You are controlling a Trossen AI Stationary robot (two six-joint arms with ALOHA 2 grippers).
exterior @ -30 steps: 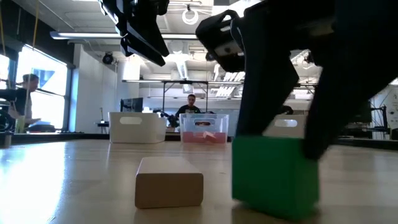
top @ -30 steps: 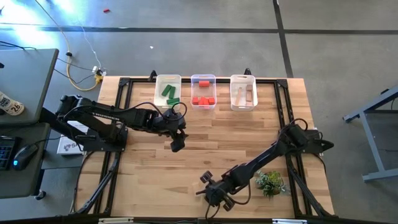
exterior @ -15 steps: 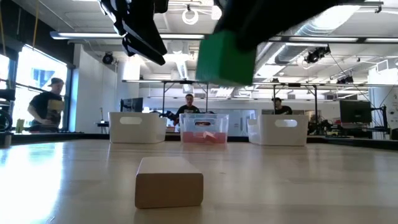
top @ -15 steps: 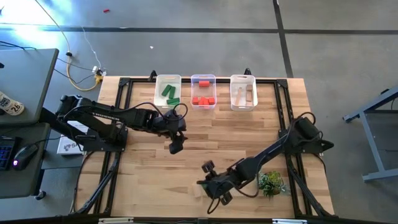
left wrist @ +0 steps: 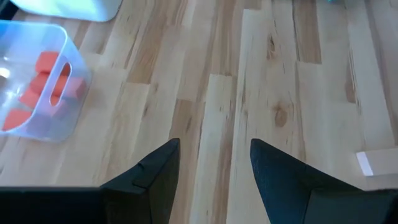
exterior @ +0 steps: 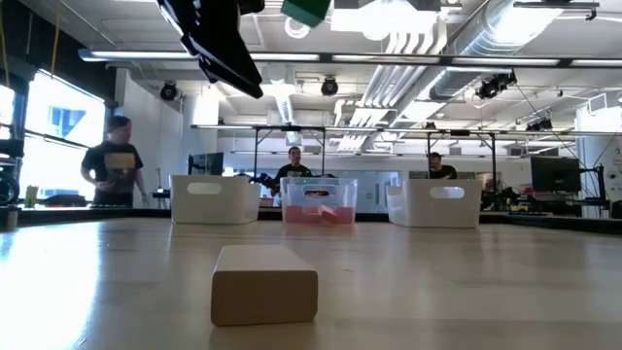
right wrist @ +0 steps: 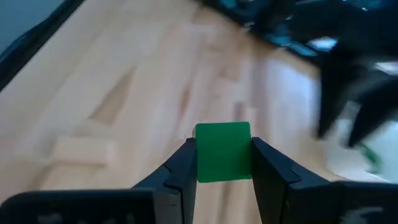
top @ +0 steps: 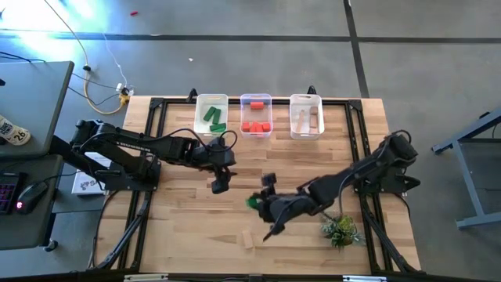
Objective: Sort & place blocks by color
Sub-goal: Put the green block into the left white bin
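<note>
My right gripper [right wrist: 223, 144] is shut on a green block [right wrist: 223, 152] above the table's middle [top: 253, 202]; in the low view the green block [exterior: 307, 10] shows at the top edge. One pale wood block [exterior: 264, 282] lies flat on the table near the near edge [top: 247, 239]. My left gripper [left wrist: 214, 155] hangs open over bare table [top: 219, 183], holding nothing. Green blocks [top: 213, 117], red blocks [top: 255, 125] and pale blocks [top: 307, 119] lie in three bins at the far edge. My right gripper pinches the green block between its two fingers, one finger [right wrist: 184, 163] on each of two opposite side faces [right wrist: 200, 155]. It comes from the table's right, slanting down. The block is lifted clear of the table.
Three bins stand in a row at the far edge: white [top: 211, 102], clear [top: 256, 99] and white [top: 306, 99]. A small green plant [top: 340, 229] sits near the right near corner. People stand in the room beyond [exterior: 114, 173].
My right gripper has lifted the green block from the table near the near edge and carried it up and toward the far edge, to the table's middle. The pale wood block stayed where it lay.
</note>
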